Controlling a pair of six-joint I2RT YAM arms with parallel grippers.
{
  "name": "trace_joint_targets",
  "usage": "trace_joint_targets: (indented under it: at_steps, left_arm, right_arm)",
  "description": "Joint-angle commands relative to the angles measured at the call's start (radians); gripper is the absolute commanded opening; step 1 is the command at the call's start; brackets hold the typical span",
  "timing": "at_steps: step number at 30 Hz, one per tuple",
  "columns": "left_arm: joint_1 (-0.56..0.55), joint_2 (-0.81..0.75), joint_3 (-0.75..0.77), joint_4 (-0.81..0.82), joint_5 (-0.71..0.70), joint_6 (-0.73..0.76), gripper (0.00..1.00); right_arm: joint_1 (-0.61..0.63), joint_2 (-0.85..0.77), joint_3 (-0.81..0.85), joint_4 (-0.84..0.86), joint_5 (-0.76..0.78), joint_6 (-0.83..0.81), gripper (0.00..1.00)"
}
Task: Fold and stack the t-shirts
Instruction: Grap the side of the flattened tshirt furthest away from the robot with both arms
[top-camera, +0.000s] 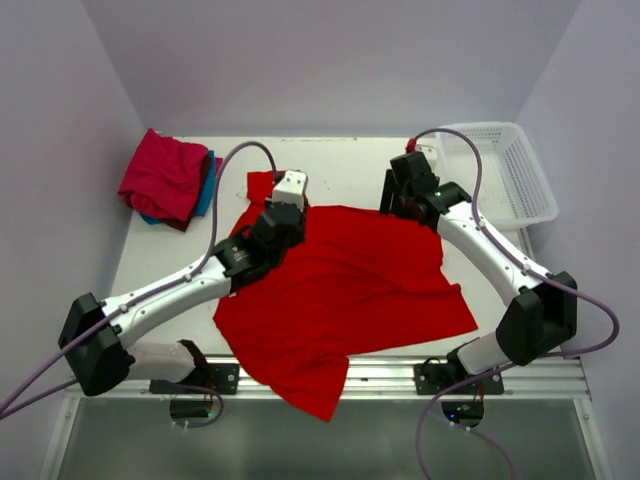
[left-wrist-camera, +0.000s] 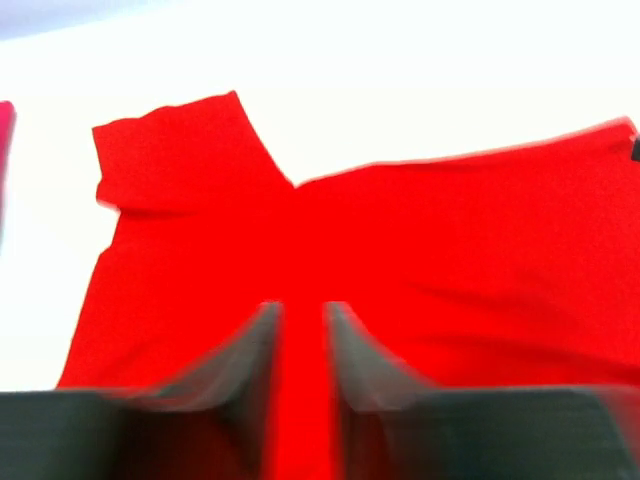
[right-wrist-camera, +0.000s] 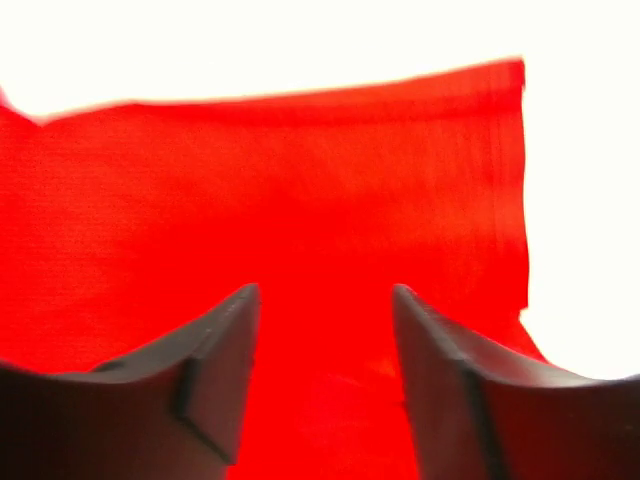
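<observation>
Big red shirt (top-camera: 350, 290) lies flat on the desk (top-camera: 350, 160), long axis left-to-right. Left fingers (left-wrist-camera: 245, 360), narrow gap, hang over its far left corner, right fingers (right-wrist-camera: 220, 340), wide apart, over the far right; neither looks to be gripping

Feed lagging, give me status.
Right jaws open over red shirt. Left jaws narrow, grip unclear. Shirt spread, unfolded, overhanging near edge. Pink shirt, basket off to sides.

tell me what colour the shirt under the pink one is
Teal-blue shirt, just an edge showing beneath the pink shirt; best in the top external view.
</observation>
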Motion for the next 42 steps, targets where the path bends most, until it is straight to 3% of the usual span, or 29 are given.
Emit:
trace_joint_targets:
  at_steps: [1,2,3,5,8,14,23,30,42]
  left_arm:
    - [0.167,0.099,0.104,0.222,0.165,0.097,0.39]
    - [0.277,0.131,0.128,0.210,0.207,0.055,0.44]
    - [0.325,0.161,0.176,0.207,0.230,0.033,0.52]
    - [0.442,0.263,0.231,0.186,0.302,-0.002,0.57]
    - [0.533,0.424,0.393,0.086,0.348,-0.008,0.69]
    - [0.712,0.717,0.604,0.009,0.481,-0.047,0.72]
    - [0.820,0.871,0.632,0.061,0.593,-0.099,0.70]
    - [0.872,0.914,0.574,0.252,0.823,-0.127,0.61]
    - [0.887,1.052,0.686,0.186,0.841,-0.151,0.56]
  right_arm:
    - [0.000,0.015,0.122,-0.015,0.045,-0.081,0.73]
    - [0.001,0.023,0.138,-0.023,0.042,-0.086,0.76]
    - [0.000,0.028,0.158,-0.031,0.040,-0.090,0.79]
    - [0.001,0.022,0.167,-0.049,0.031,-0.084,0.82]
    - [0.001,-0.031,0.138,-0.029,0.006,-0.083,0.82]
    - [0.001,-0.173,0.037,0.028,-0.064,-0.083,0.82]
    - [0.001,-0.242,-0.032,0.046,-0.070,-0.104,0.82]
    - [0.001,-0.224,-0.058,0.048,-0.089,-0.096,0.82]
    - [0.001,-0.241,-0.068,0.038,-0.070,-0.098,0.82]
